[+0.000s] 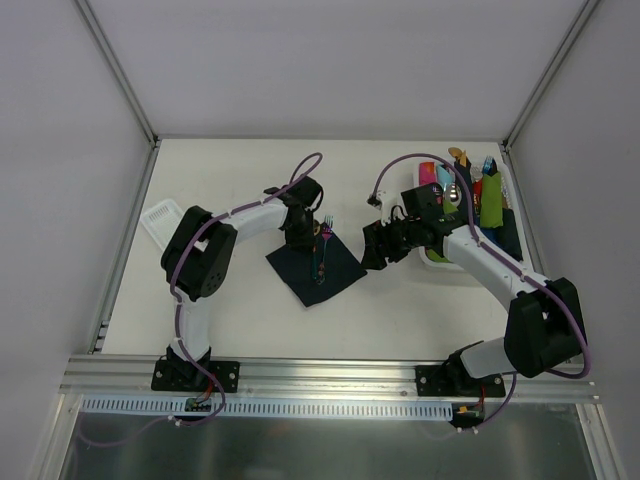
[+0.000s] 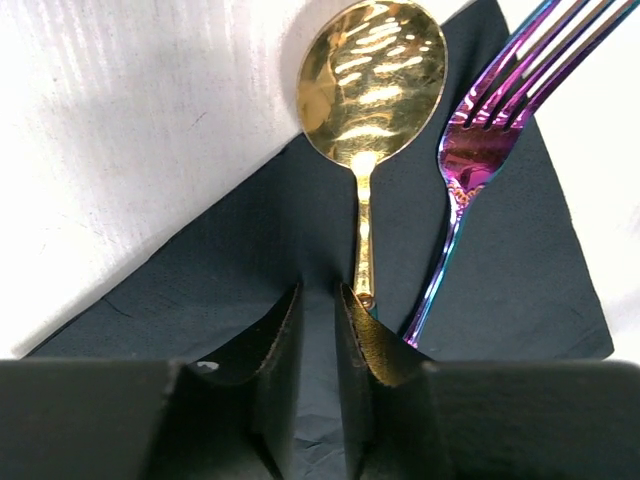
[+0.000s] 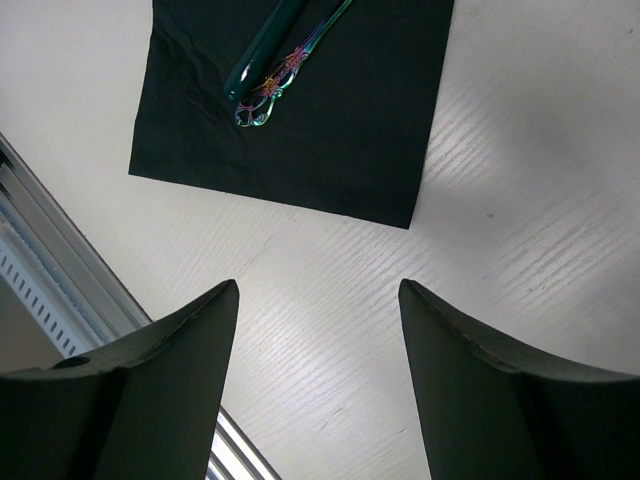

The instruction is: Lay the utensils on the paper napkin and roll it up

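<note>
Shiny gold metal spoon and iridescent purple-teal metal fork lie on the dark square paper napkin, the left gripper over it narrowly parted and empty, the right gripper beside it wide apart.

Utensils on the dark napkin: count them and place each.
2. In the left wrist view, the gold spoon lies left, the purple-teal fork right, side by side on the napkin.

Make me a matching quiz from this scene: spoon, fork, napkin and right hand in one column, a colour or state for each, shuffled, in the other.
1 spoon
2 fork
3 paper napkin
4 right hand

A open, over bare table
B gold bowl
C dark, flat sheet
D purple-blue tines

Pairs: 1-B, 2-D, 3-C, 4-A
</note>
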